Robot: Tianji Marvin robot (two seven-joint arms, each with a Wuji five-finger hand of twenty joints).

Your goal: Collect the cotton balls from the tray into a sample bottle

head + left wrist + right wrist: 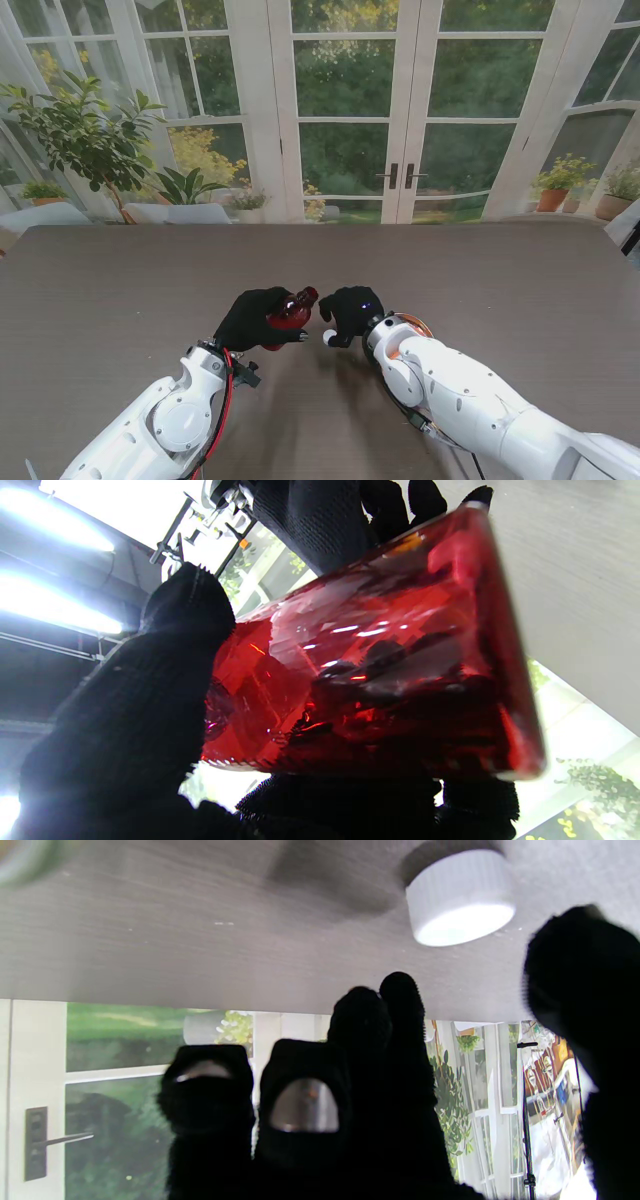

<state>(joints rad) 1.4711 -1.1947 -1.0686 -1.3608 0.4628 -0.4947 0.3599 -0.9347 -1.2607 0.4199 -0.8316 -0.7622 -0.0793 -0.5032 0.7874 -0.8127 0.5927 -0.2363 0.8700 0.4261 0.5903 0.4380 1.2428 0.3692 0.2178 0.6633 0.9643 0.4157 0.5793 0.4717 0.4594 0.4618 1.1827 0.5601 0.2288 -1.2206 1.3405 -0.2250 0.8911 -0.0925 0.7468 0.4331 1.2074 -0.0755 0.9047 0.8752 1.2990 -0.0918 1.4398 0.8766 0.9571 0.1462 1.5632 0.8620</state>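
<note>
The left hand (258,317) is wrapped around a red translucent sample bottle (291,309), holding it tilted off the table (120,290), with its neck pointing away from me and toward the right. In the left wrist view the bottle (370,665) fills most of the picture, with black-gloved fingers (150,690) pressed against its wall on either side; dark shapes show through the red wall, but whether they are contents or reflections cannot be told. The right hand (350,312) hovers just to the right of the bottle, near the middle of the table and closer to its near edge than to its far edge, palm down. Its fingers (305,1100) are curled close together, holding nothing. In the right wrist view a white ribbed cap (460,897) sits on the grey wood-grain table top (175,950), just beyond the fingertips and not touched by them; the thumb (585,990) stands apart to one side. In the stand view a small white patch (328,338) shows at the lower edge of the right hand, too small to identify. Orange cables loop around the right wrist.
</note>
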